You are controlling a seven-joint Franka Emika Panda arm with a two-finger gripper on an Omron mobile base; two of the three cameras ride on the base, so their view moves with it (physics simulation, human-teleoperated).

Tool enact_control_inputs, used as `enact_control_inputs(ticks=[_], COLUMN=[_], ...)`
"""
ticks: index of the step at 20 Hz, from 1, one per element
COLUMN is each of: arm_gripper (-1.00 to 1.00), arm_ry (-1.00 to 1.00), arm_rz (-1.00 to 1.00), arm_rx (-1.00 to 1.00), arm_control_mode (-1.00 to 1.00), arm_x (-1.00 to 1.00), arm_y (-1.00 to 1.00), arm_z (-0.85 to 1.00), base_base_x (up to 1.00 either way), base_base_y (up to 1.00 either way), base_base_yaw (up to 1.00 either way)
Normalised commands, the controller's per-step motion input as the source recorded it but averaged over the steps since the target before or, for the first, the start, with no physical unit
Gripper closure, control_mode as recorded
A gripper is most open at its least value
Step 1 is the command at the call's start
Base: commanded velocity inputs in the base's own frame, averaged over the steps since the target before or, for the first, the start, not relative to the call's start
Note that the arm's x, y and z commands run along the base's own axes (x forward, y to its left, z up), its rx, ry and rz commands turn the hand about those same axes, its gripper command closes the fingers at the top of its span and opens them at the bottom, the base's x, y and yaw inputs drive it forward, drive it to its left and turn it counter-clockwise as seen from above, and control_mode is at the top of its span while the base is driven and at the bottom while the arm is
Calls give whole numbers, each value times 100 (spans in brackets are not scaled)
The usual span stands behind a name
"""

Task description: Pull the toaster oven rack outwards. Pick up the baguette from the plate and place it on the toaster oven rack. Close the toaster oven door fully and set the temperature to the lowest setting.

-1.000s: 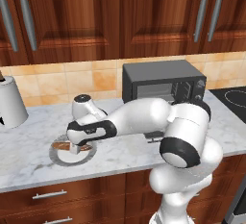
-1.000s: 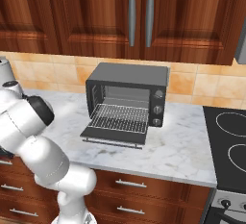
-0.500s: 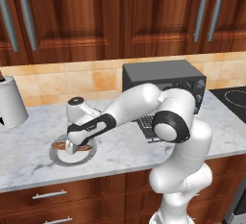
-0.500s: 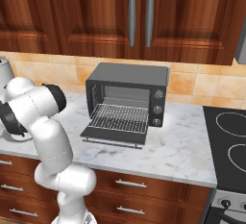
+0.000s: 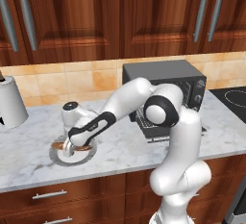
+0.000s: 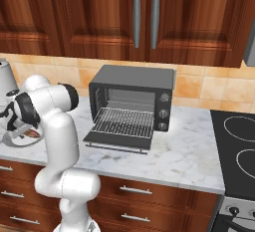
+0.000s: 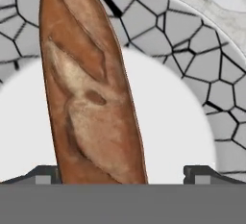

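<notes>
Plainly, one toaster oven [image 6: 133,99] stands on the marble counter [image 6: 184,156], its door [image 6: 119,142] dropped open and one wire rack [image 6: 125,122] drawn out over it, seen best from the right. One plate [image 5: 77,156] lies well left of it. The gripper [image 5: 68,148] hangs open over it, one baguette [image 7: 89,91] lying between its fingertips [image 7: 199,174], untouched as far as the hand view shows.

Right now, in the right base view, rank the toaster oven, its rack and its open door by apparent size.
1. toaster oven
2. toaster oven rack and toaster oven door: too close to rank; the door lies flat, foreshortened and partly under the rack.
</notes>
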Motion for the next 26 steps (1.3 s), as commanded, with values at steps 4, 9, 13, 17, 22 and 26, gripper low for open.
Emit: enact_control_inputs(ticks=[4,9,13,17,22,26], arm_gripper=[-100,100,100,100,100,100], arm_ry=[0,0,0,0,0,0], arm_rz=[0,0,0,0,0,-3], arm_rx=[-5,-4,-3,0,0,0], arm_control_mode=[-100,-100,-100,-100,-100,-100], arm_x=[15,14,5,0,0,0], arm_y=[15,13,10,1,0,-3], arm_z=[-29,-27,-23,-21,-1,18], base_base_x=[0,0,0,0,0,0], base_base_y=[0,0,0,0,0,0], base_base_yaw=[0,0,0,0,0,0])
